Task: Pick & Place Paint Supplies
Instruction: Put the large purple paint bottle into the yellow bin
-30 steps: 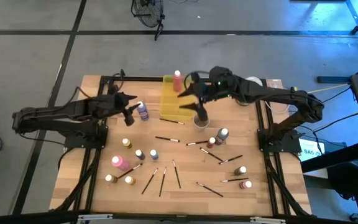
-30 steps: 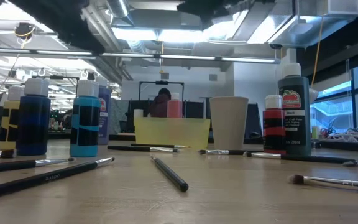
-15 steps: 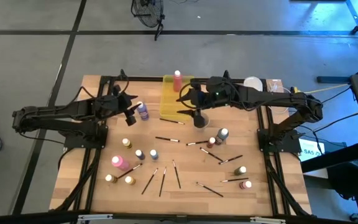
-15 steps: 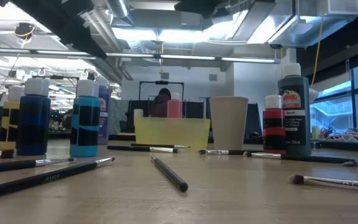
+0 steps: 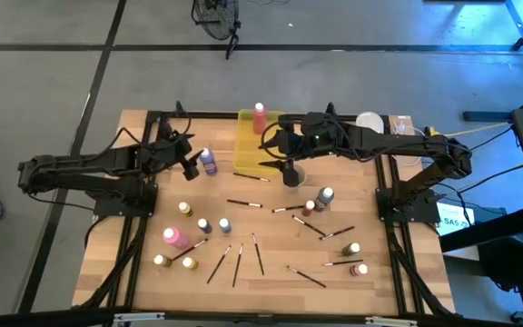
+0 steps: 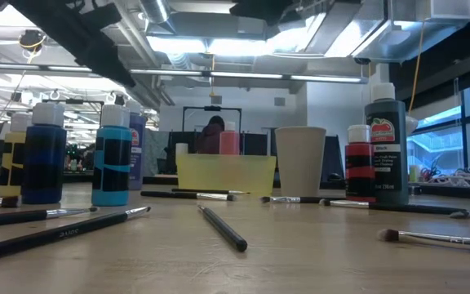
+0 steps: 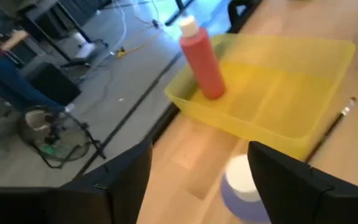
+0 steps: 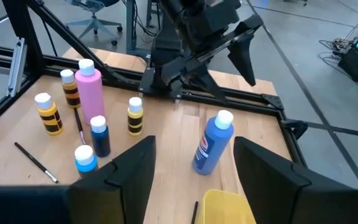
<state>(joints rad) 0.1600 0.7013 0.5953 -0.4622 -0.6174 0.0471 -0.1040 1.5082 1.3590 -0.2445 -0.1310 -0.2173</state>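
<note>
A blue-purple paint bottle (image 5: 209, 162) with a white cap stands upright on the table left of the yellow tray (image 5: 248, 156). My left gripper (image 5: 192, 156) hovers open just left of it. In the left wrist view the cap (image 7: 241, 177) shows low between the fingers. In the right wrist view the left gripper (image 8: 241, 46) is clear of the bottle (image 8: 213, 146). A red bottle (image 5: 260, 116) stands in the tray's far end. My right gripper (image 5: 273, 143) hangs open over the tray's right side, with nothing between its fingers, beside the grey cup (image 5: 291, 175).
More bottles stand at the near left, among them a pink one (image 5: 172, 236) and two blue ones (image 5: 214, 224). Others stand at the right, among them a dark one (image 5: 325, 195) and a red one (image 5: 360, 270). Several brushes (image 5: 236, 262) lie across the table's middle and near part.
My right gripper has barely moved. My left gripper has opened wider beside the blue-purple bottle, which stands where it stood.
</note>
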